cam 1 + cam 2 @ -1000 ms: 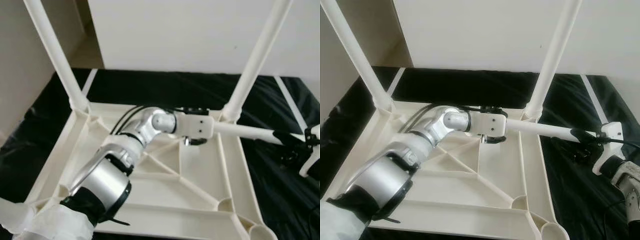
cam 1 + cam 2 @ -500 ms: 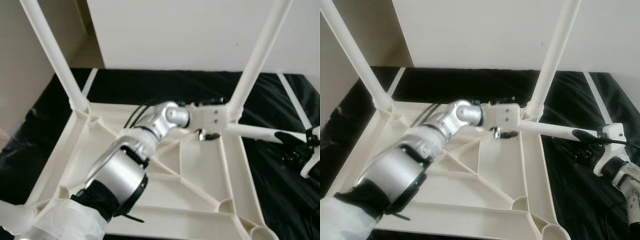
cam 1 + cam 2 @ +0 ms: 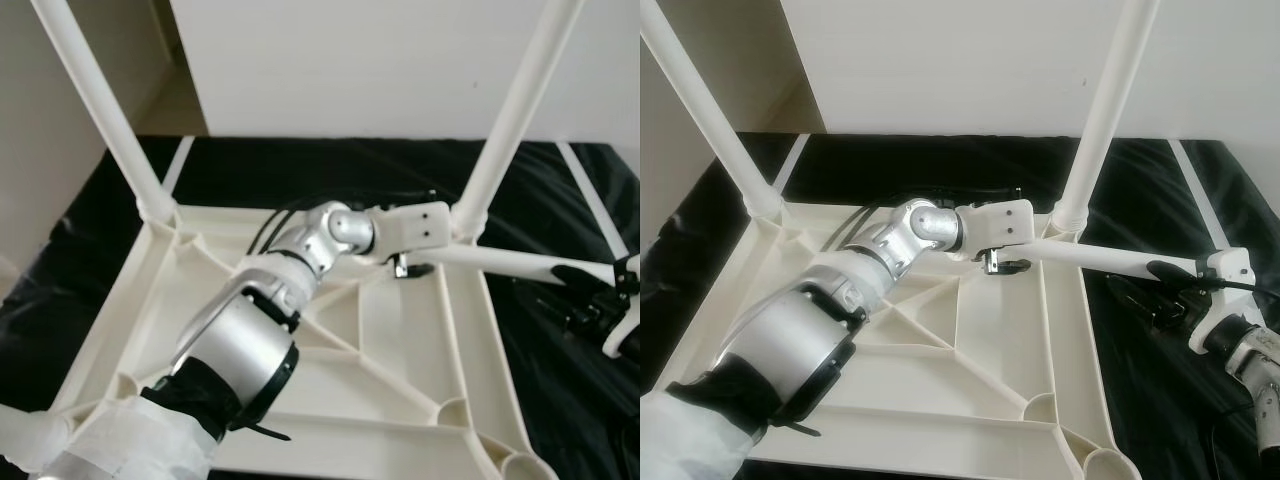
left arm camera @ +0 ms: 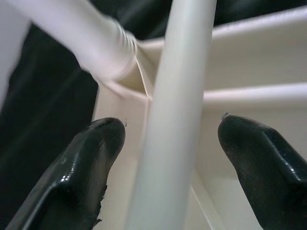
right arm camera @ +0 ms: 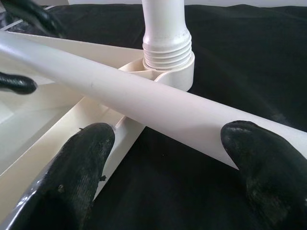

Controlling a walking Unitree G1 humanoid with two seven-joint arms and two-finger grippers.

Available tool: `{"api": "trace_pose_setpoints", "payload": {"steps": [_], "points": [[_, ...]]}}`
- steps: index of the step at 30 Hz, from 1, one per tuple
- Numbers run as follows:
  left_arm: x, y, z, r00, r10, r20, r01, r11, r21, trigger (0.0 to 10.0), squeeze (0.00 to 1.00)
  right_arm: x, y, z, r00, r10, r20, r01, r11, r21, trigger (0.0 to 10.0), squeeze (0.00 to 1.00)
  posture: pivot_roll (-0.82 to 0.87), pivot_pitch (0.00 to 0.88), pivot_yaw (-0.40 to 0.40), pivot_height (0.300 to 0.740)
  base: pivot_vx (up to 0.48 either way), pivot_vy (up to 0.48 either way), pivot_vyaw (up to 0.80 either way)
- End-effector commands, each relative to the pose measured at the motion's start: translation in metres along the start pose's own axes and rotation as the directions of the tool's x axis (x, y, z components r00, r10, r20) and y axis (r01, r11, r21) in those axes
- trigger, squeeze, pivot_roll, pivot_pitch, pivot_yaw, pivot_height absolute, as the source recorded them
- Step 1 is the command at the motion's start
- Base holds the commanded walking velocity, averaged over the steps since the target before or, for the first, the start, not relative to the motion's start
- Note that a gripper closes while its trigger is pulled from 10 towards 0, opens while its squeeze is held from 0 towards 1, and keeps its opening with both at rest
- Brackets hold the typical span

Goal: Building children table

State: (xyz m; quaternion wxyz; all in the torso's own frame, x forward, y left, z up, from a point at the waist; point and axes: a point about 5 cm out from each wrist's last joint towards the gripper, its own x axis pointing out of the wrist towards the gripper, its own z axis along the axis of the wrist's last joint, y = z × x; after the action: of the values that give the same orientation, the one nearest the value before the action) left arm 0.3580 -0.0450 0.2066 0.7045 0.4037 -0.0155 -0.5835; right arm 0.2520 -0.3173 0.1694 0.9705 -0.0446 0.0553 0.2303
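A white children's table top [image 3: 120,340] lies upside down on a black cloth. Two white legs stand screwed into its far corners, one left [image 3: 100,110] and one right [image 3: 510,110]. A third, loose leg [image 3: 500,262] lies across the right rim. My left gripper [image 3: 410,268] is at that leg's inner end, beside the far right corner. In the left wrist view it [image 4: 171,122] is open, the leg [image 4: 172,120] passing between the fingers with gaps. My right gripper [image 3: 1155,290] is at the leg's outer end over the cloth. It [image 5: 169,128] is open, the leg [image 5: 144,91] crossing in front.
The black cloth [image 3: 300,170] covers the work table around the table top. White strips lie on it at far left [image 3: 178,160] and far right [image 3: 590,200]. A white wall [image 3: 350,60] stands close behind. An empty leg socket [image 3: 450,410] sits at the near right corner.
My left gripper has slid right along the loose leg toward the far right corner and tilted. The right gripper has stayed nearly still.
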Motion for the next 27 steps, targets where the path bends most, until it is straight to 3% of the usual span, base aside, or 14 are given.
{"api": "trace_pose_setpoints", "payload": {"steps": [1,3,4,5,14,15,16,18,23,25,27], "points": [[-0.001,0.010,-0.005,0.974,0.225,-0.041,-0.226,0.974,-0.029,0.0,0.00,0.001,0.002,0.002,1.000,0.003,0.009,-0.003,1.000,-0.001,10.0,0.00,-0.09,0.114,0.050,0.740,0.000,0.000,0.00],[-0.002,0.011,-0.008,0.970,0.236,-0.063,-0.238,0.971,-0.038,0.0,0.00,0.001,0.002,0.002,1.000,0.001,0.007,-0.001,1.000,-0.002,10.0,0.00,-0.09,0.113,0.049,0.740,0.000,0.000,0.00],[-0.002,0.012,-0.009,0.967,0.241,-0.080,-0.243,0.970,-0.018,1.8,0.00,0.001,0.002,0.001,1.000,0.000,0.005,0.000,1.000,-0.003,10.0,0.00,-0.09,0.113,0.049,0.740,0.000,0.000,0.00],[-0.003,0.012,-0.010,0.966,0.240,-0.091,-0.242,0.970,-0.004,10.0,0.00,0.000,0.002,0.001,1.000,-0.001,0.003,0.001,1.000,-0.003,10.0,0.00,-0.09,0.112,0.045,0.740,0.000,0.000,0.00],[-0.003,0.011,-0.008,0.978,0.196,-0.067,-0.197,0.981,0.001,10.0,0.00,0.000,0.000,0.002,1.000,-0.003,0.001,0.003,1.000,-0.007,10.0,0.00,-0.09,0.114,0.041,0.740,0.000,0.000,0.00],[-0.003,0.009,-0.007,0.988,0.150,-0.042,-0.151,0.988,-0.019,10.0,0.00,0.001,0.000,0.003,1.000,-0.003,0.002,0.003,1.000,-0.009,10.0,0.00,-0.09,0.116,0.041,0.740,0.000,0.000,0.00],[-0.003,0.005,-0.005,0.995,0.098,-0.016,-0.098,0.995,-0.015,9.1,0.00,0.001,-0.001,0.004,1.000,-0.004,0.002,0.004,1.000,-0.010,10.0,0.00,-0.08,0.117,0.039,0.740,0.000,0.000,0.00],[-0.001,-0.001,-0.003,1.000,0.009,0.022,-0.009,1.000,-0.010,10.0,0.00,0.001,-0.001,0.005,1.000,-0.006,0.004,0.006,1.000,-0.011,10.0,0.00,-0.08,0.120,0.039,0.740,0.000,0.000,0.00],[0.000,-0.007,-0.001,0.997,-0.056,0.055,0.057,0.998,-0.011,10.0,0.00,0.001,-0.002,0.005,1.000,-0.007,0.004,0.007,1.000,-0.012,10.0,0.00,-0.08,0.124,0.040,0.740,0.000,0.000,0.00],[0.001,-0.017,-0.001,0.982,-0.172,0.077,0.170,0.985,0.024,10.0,0.00,0.000,-0.002,0.006,1.000,-0.009,0.004,0.009,1.000,-0.014,10.0,0.00,-0.08,0.129,0.038,0.740,0.000,0.000,0.00],[0.001,-0.019,-0.002,0.977,-0.200,0.073,0.199,0.980,0.030,10.0,0.00,-0.001,-0.003,0.006,1.000,-0.010,0.003,0.010,1.000,-0.015,10.0,0.00,-0.08,0.130,0.039,0.740,0.000,0.000,0.00]]}}
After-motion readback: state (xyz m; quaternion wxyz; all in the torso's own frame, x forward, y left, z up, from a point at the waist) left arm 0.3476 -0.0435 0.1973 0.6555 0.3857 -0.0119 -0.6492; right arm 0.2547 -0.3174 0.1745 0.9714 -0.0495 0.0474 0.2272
